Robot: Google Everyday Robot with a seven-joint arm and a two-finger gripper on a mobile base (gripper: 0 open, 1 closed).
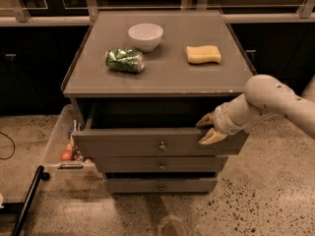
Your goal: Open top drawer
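The top drawer is the widest grey-brown front under the cabinet top, with a small round metal knob at its centre. It stands pulled partly out, with a dark gap showing behind the front. My gripper is at the right end of the drawer front. One finger is behind the top edge and the other in front, spread apart. My pale arm reaches in from the right.
Two narrower drawers, the middle and the bottom, sit shut below. On the cabinet top are a white bowl, a crumpled green can and a yellow sponge. A clear bin with small items stands at the left, and a black pole lies on the floor.
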